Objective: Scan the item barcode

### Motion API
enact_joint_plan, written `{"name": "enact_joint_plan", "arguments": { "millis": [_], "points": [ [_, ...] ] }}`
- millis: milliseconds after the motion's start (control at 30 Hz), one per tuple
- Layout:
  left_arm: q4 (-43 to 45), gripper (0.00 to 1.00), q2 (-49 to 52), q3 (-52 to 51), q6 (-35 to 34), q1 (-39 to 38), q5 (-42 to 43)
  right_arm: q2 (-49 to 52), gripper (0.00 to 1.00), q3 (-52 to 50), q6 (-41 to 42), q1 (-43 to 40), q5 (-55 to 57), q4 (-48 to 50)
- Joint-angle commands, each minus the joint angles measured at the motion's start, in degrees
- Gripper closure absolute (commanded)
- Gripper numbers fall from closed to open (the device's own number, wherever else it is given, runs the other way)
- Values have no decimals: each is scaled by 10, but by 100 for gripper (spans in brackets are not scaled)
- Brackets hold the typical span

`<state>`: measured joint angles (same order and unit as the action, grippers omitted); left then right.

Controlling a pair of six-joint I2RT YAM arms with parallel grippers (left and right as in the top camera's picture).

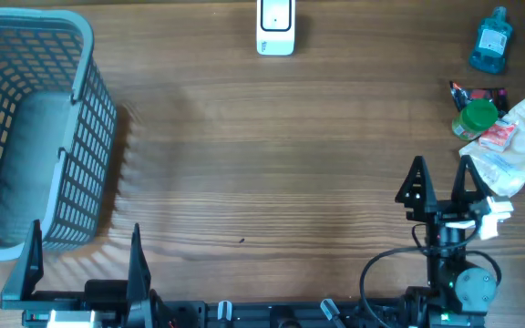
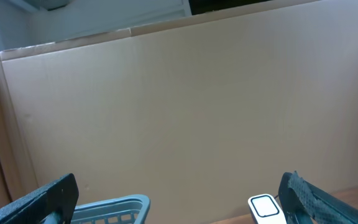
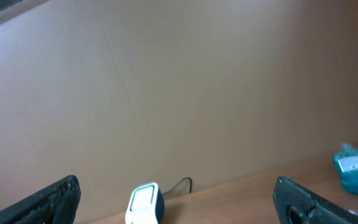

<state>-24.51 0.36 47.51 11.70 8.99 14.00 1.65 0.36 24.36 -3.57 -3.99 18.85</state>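
The left hand at seven o'clock and the right hand at five both stand spread wide, grasping nothing; the scanner sits at twelve on the bench; the blue bottle at two looks light, stiff and rather slippery, best pinched across its flat body; the crinkly pouch at three, nearest the right hand, would likely flop.

At the lower right of the overhead view we see the right gripper: black, pointed fingers, a white fitting, a looping black cable and a grey round housing. At lower left, the left gripper has long black fingers.
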Motion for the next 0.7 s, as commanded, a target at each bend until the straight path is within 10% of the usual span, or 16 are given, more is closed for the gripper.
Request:
{"name": "enact_joint_plan", "arguments": {
  "millis": [0, 667],
  "points": [
    [-6, 0, -1, 1, -1, -3, -6, 0, 0, -1, -2, -2, 10, -43],
    [-80, 0, -1, 1, -2, -3, -6, 3, 0, -1, 28, -3, 26, -186]
  ]
}}
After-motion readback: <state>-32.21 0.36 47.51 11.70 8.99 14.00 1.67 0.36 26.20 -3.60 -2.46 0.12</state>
